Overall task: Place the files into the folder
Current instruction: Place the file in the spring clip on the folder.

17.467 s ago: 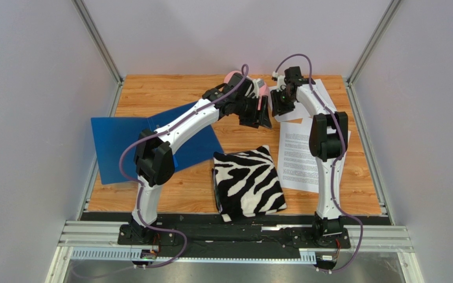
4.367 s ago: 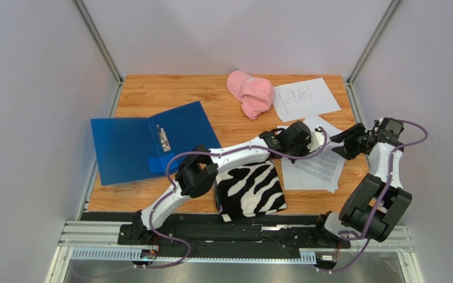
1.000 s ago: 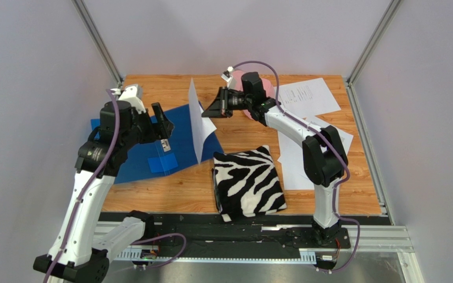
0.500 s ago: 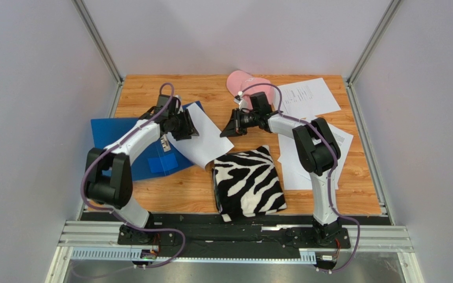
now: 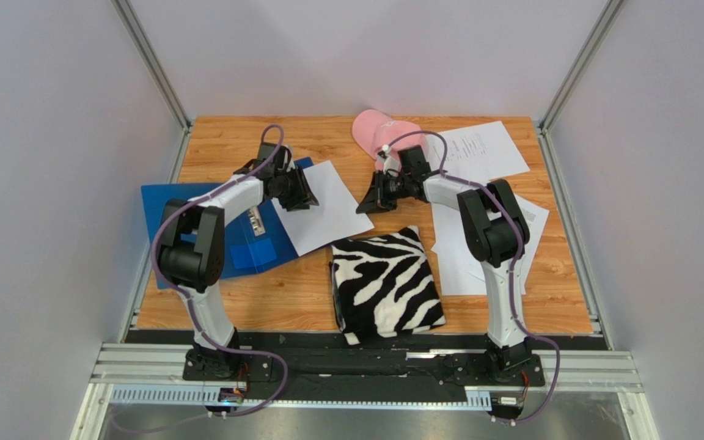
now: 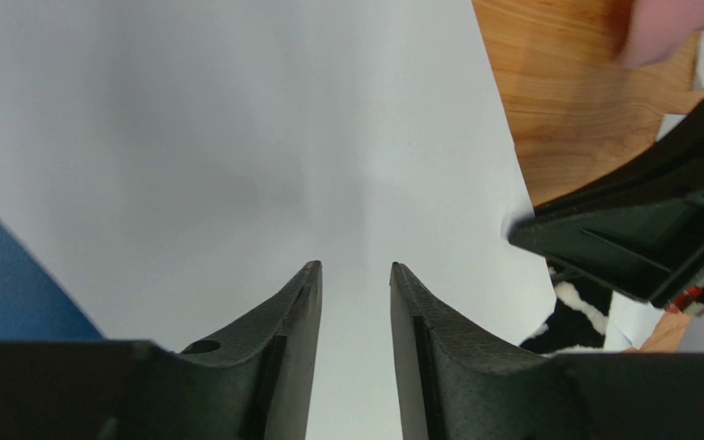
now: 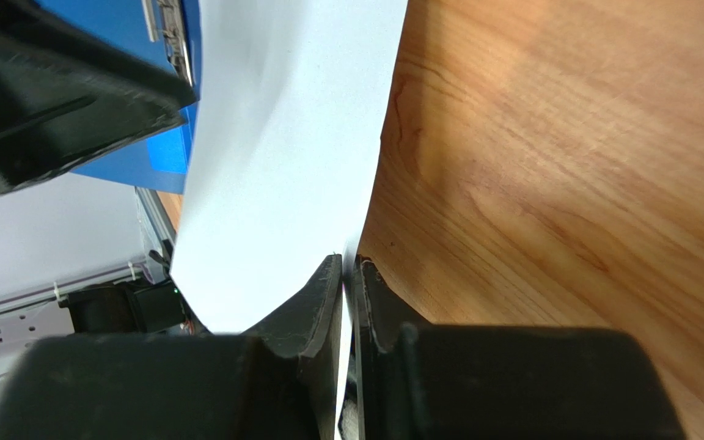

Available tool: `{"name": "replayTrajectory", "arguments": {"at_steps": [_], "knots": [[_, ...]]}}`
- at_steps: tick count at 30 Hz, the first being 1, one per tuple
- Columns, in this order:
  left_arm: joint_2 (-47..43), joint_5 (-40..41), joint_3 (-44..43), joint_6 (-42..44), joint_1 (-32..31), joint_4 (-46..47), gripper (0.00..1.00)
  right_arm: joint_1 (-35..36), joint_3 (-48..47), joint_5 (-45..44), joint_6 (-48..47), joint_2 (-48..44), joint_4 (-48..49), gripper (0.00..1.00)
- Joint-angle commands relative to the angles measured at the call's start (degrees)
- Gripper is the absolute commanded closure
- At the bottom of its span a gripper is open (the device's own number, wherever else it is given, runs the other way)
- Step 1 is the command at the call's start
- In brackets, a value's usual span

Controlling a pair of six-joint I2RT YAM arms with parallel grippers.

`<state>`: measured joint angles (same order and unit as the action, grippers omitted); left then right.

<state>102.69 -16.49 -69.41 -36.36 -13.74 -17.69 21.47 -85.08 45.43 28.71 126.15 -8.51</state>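
Since a second ago the white sheet (image 5: 319, 215) is lying down, no longer upright, partly over the open blue folder (image 5: 177, 225). Left wrist: my left claw (image 6: 356, 268) is hovering part-spread over it, probably to press it flat. Right wrist: my right claw (image 7: 346, 261) is pinching its edge, steadying it.

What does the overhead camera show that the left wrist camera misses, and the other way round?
Only the overhead view: the pink cap and the zebra-striped cloth in full, the printed sheets spread out at the right, and the folder's metal clip. Only the left wrist view: the left arm's jaws close up, standing apart with paper showing through the gap. Both: the white sheet lying partly over the open blue folder, and the right arm's jaws at the sheet's edge.
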Motion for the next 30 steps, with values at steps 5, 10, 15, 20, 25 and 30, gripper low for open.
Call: {"name": "replayTrajectory", "arguments": {"at_steps": [5,10,15,20,25,30], "knots": [[8.8,0.8,-4.3,0.4,0.4,-1.6,0.89,1.2,-1.0,-0.9,3.9,2.3,3.2,0.78],[10.9,0.1,-3.8,1.0,0.4,-2.4,0.96,1.3,-2.5,1.8,8.6,4.0,5.3,0.68],[10.2,-1.0,-1.9,0.6,0.4,-0.4,0.98,1.3,-5.4,4.8,13.3,6.5,6.7,0.65],[8.8,-0.5,-1.3,1.5,0.4,-0.2,0.98,1.6,-10.7,6.8,15.1,9.7,3.2,0.62],[7.7,-0.8,-1.6,1.9,0.1,-0.1,0.99,3.1,-16.3,5.4,15.6,13.1,0.2,0.65],[3.8,-1.0,-2.8,3.0,-0.1,-2.2,0.98,3.8,-17.1,0.6,11.0,10.0,0.2,0.84]]}}
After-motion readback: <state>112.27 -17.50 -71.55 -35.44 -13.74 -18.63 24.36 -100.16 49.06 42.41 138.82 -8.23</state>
